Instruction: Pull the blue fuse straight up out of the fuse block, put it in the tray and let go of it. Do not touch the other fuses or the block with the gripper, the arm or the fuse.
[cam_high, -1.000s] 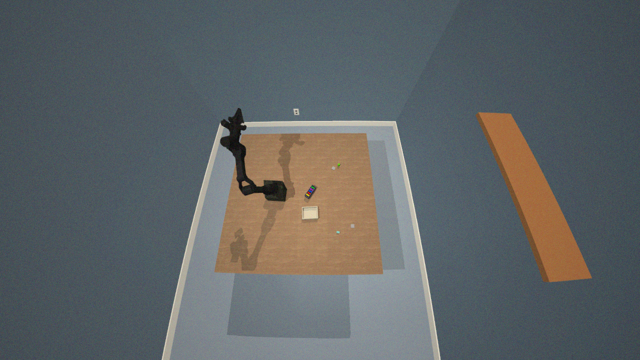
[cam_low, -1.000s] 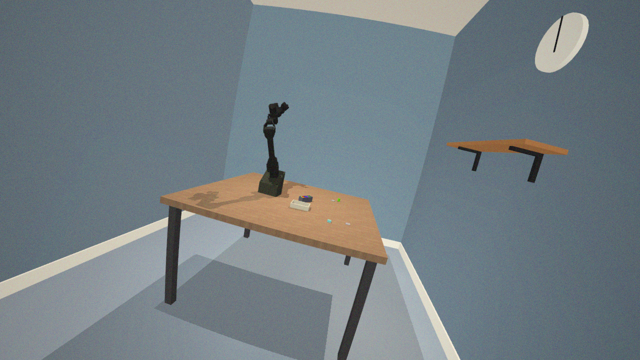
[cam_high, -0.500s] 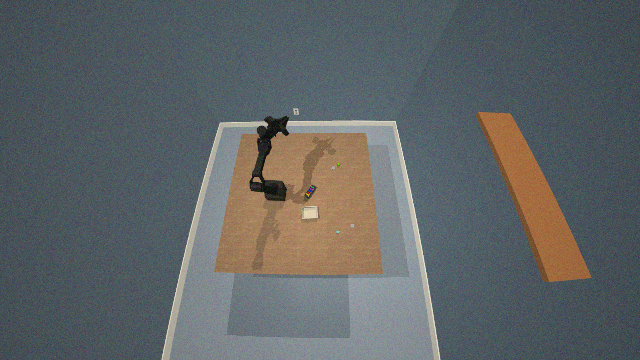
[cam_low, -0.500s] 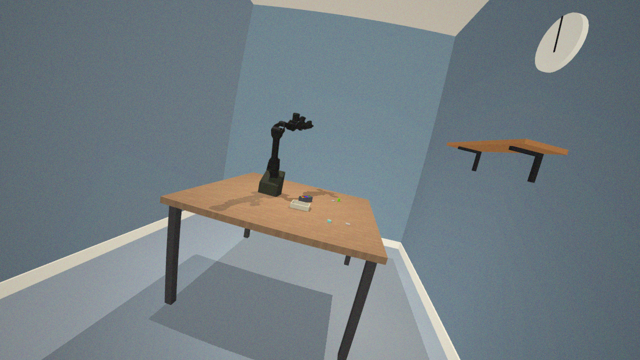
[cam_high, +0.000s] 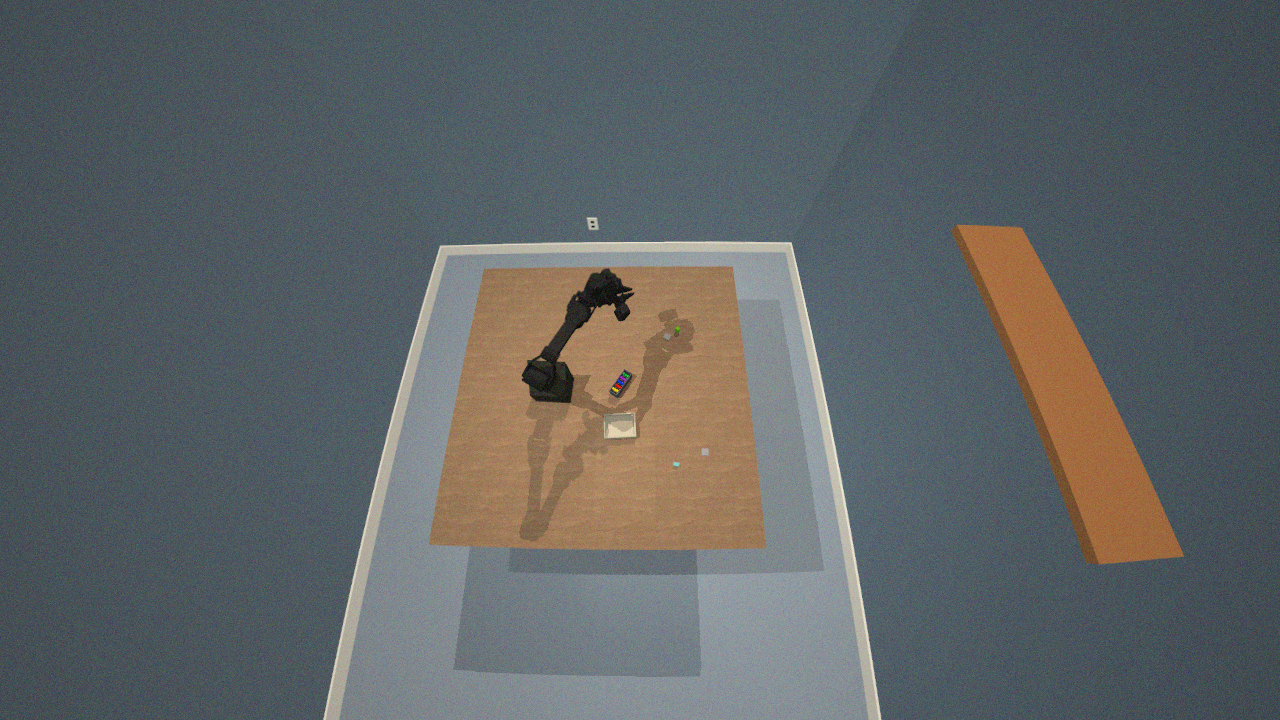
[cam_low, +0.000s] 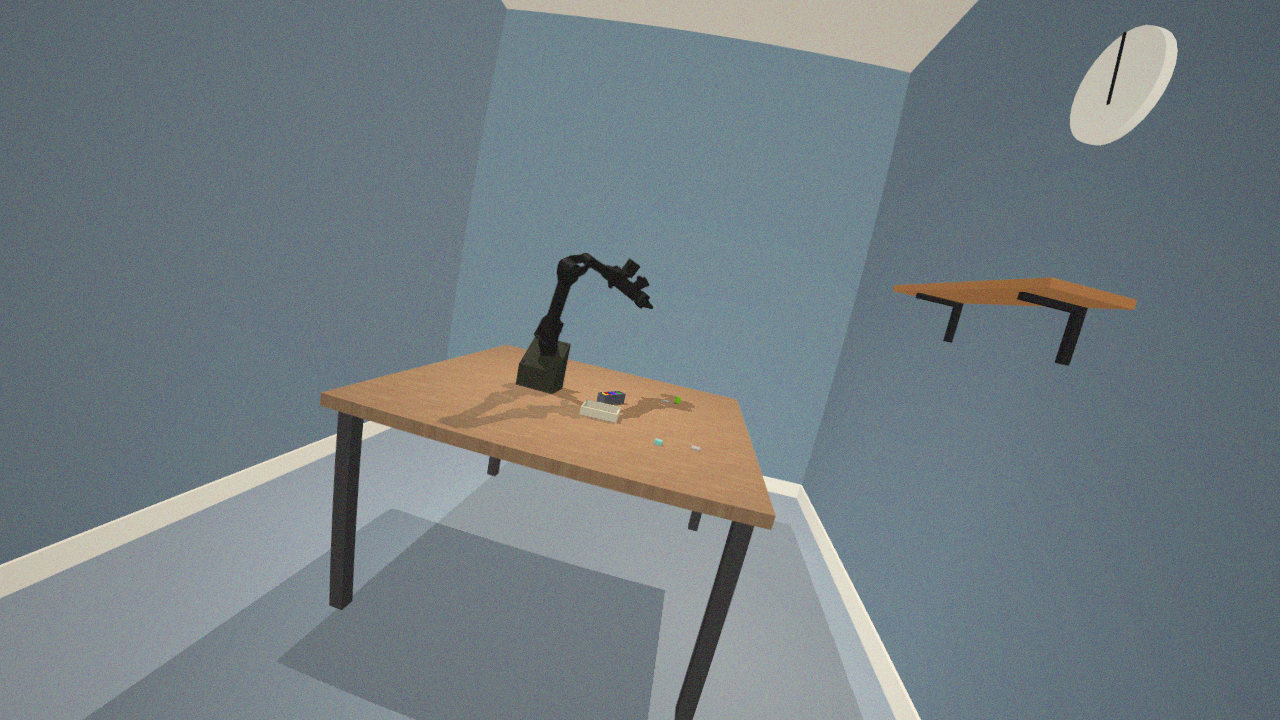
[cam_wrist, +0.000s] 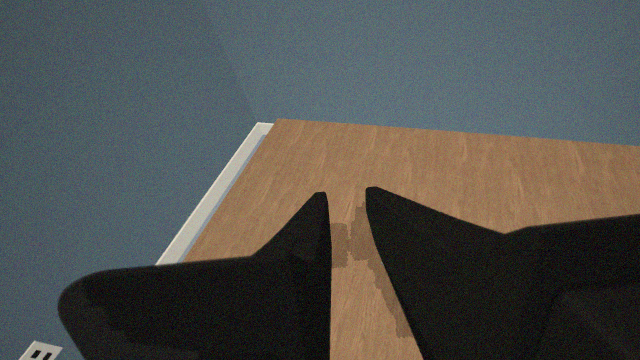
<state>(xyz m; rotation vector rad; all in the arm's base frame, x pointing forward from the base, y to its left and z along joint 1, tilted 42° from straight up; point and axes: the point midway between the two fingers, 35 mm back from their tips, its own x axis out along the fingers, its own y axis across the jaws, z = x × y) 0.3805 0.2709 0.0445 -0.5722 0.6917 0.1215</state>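
Note:
The dark fuse block (cam_high: 624, 389) (cam_low: 610, 400) sits on the table with a row of coloured fuses on top. The blue fuse (cam_high: 621, 382) appears seated among the others near the middle of the row; it is tiny in the top and exterior views. The cream tray (cam_high: 620, 437) (cam_low: 599, 414) stands beside the block, and no fuse shows in it. My gripper (cam_high: 631, 291) (cam_low: 651, 307) (cam_wrist: 345, 200) is high above the table, far from the block and pointing obliquely down. Its fingers are open by a narrow gap with nothing between them. The wrist view shows neither block nor tray.
A small green object (cam_high: 677, 330) (cam_low: 677, 400) and a grey flat piece (cam_high: 666, 336) lie beyond the block. A cyan piece (cam_high: 675, 464) (cam_low: 657, 442) and a pale square (cam_high: 704, 451) (cam_low: 695, 447) lie on the tray's other side. The arm's base (cam_high: 548, 381) (cam_low: 542, 367) stands left of the block.

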